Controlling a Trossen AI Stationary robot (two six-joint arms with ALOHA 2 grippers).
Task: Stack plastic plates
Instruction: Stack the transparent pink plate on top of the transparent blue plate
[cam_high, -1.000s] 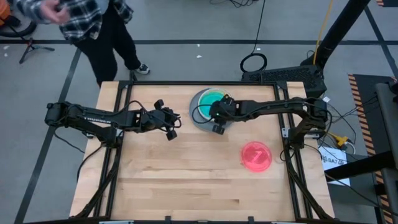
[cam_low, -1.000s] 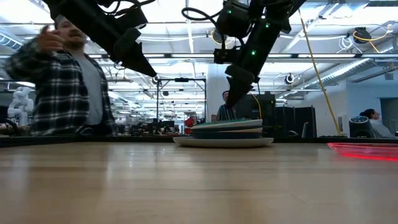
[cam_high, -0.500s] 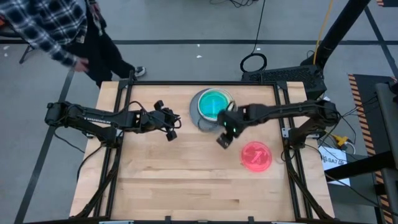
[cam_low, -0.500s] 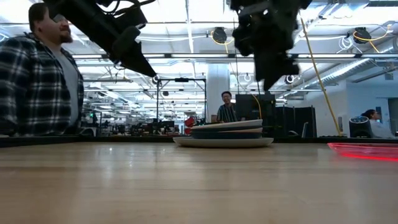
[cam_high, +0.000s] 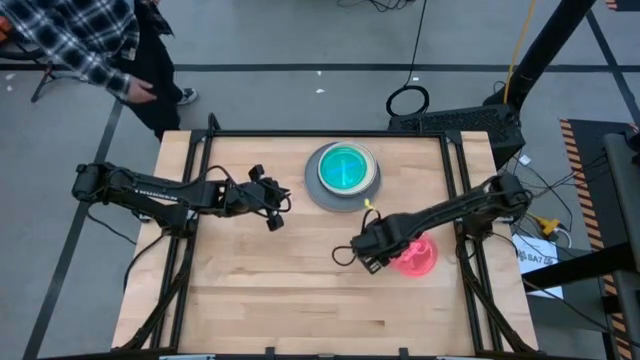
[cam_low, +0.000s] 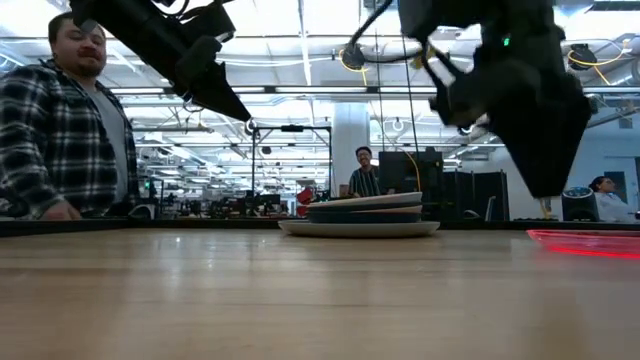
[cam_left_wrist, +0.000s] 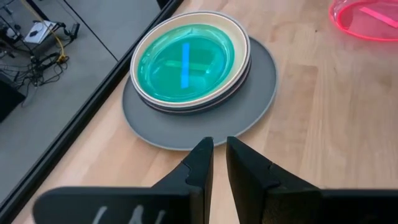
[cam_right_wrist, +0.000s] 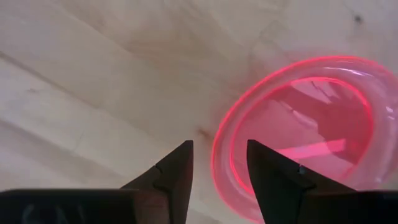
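Note:
A stack of plates stands near the table's far edge. A large grey plate is at the bottom, dark and cream rims lie above it, and a translucent teal-green plate is on top. A translucent red plate lies flat, alone, near the right side. My right gripper hangs open above the red plate's left rim; one finger is over the wood and one over the plate, clear of both in the low view. My left gripper waits slightly open, raised, left of the stack.
A person in a plaid shirt stands off the table's far left corner. Bare wood fills the near half of the table. More people and equipment show in the room behind.
My right gripper has left the stack and swung toward the table's near right side, ending over the red plate's left rim. The teal-green plate stays on top of the stack. The person has shifted at the far left corner.

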